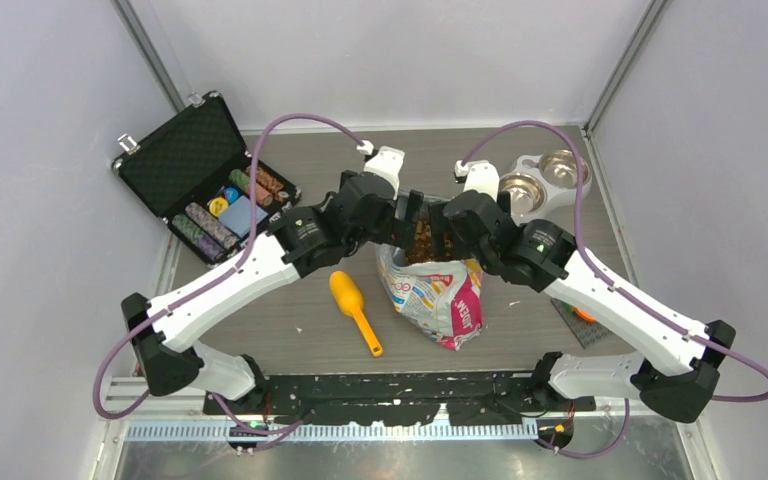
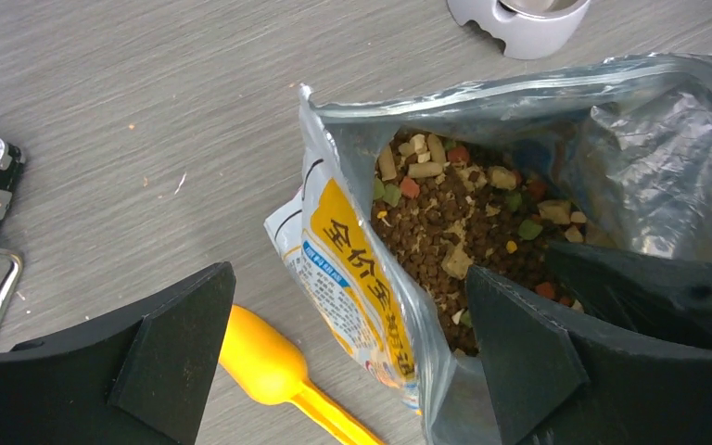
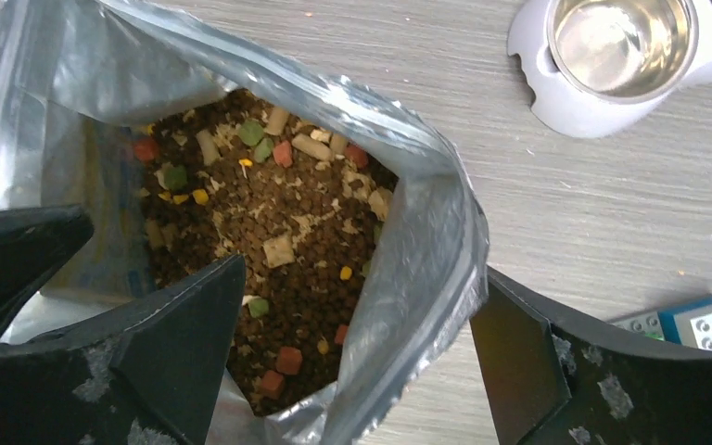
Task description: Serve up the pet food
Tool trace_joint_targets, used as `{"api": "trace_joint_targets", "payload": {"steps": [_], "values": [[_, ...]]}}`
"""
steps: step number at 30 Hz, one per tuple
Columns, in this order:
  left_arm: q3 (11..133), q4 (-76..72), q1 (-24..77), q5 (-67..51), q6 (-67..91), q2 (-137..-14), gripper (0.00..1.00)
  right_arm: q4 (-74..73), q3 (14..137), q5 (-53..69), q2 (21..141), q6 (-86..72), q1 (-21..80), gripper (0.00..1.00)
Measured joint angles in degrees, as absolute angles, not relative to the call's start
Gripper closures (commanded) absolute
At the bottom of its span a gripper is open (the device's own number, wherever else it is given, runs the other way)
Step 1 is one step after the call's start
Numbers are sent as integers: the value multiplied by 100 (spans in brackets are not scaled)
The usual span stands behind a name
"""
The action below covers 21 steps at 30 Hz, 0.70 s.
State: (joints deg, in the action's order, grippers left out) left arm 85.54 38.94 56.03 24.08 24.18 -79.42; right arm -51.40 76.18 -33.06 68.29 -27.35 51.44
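Observation:
The pet food (image 2: 464,222) is brown kibble with tan, red and green bits, lying inside the open foil bag (image 1: 435,290) at the table's middle. It also shows in the right wrist view (image 3: 278,232). My left gripper (image 2: 348,357) is open and straddles the bag's left wall (image 2: 362,269), with one finger inside over the kibble and one outside. My right gripper (image 3: 352,357) is open and straddles the bag's right wall (image 3: 426,269) the same way. In the top view both grippers, left (image 1: 410,222) and right (image 1: 445,225), meet at the bag's mouth.
A yellow scoop (image 1: 353,305) lies left of the bag and shows between my left fingers (image 2: 260,357). A white double steel bowl (image 1: 535,180) stands at the back right. An open case of poker chips (image 1: 200,180) sits at the back left. Toy bricks (image 3: 695,320) lie to the right.

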Motion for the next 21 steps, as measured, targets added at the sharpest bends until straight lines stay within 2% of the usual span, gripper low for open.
{"api": "trace_joint_targets", "payload": {"steps": [6, 8, 10, 12, 14, 15, 20, 21], "values": [[8742, 3850, 5603, 2674, 2220, -8573, 2, -5478, 7577, -3516, 6711, -2978, 5319, 3], [9035, 3892, 5603, 2856, 2176, -8927, 11, -5607, 7575, -3555, 6700, -3039, 5360, 1], [9386, 3931, 5603, 3087, 2143, -9292, 27, -5752, 7575, -3603, 6694, -3105, 5393, 0], [9590, 3946, 5603, 3319, 2095, -9542, 38, -5931, 7572, -3651, 6654, -3188, 5408, 4], [9596, 3979, 5601, 3459, 2067, -9607, 42, -6104, 7561, -3721, 6556, -3258, 5417, 9], [9592, 4001, 5592, 3509, 2056, -9612, 46, -6198, 7553, -3747, 6499, -3297, 5417, 16], [9533, 3992, 5459, 3769, 2003, -9574, 57, -6630, 7505, -3881, 6160, -3570, 5422, 40], [9491, 3981, 5374, 3765, 2012, -9548, 61, -6726, 7489, -3896, 6099, -3667, 5426, 52]]}}
